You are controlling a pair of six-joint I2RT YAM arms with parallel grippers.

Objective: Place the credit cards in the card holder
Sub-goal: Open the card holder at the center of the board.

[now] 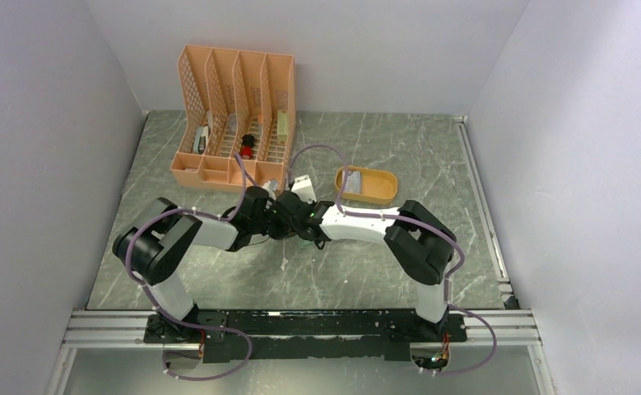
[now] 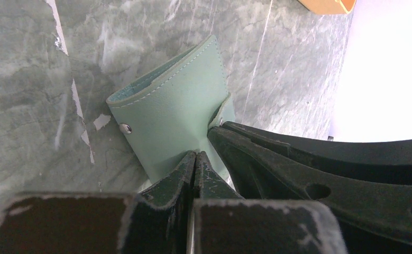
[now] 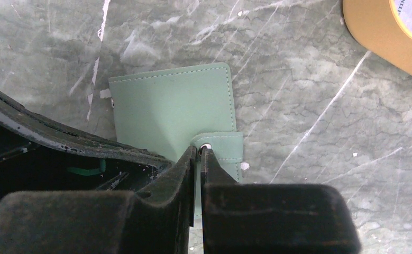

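grey worktop (image 1: 383, 263) holds the card holder (image 3: 172, 106) near its middle. our left gripper (image 2: 195, 154) presses on its face, our right gripper (image 3: 201, 151) pinches its tab (image 3: 227, 145).

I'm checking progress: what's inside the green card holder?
The card holder is folded over, so whatever it holds is hidden. Only a bluish strip of lining shows along one edge.

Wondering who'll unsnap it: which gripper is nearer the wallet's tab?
Right. The right gripper is pinched on the tab itself; the left gripper presses on the face of the wallet, beside the tab.
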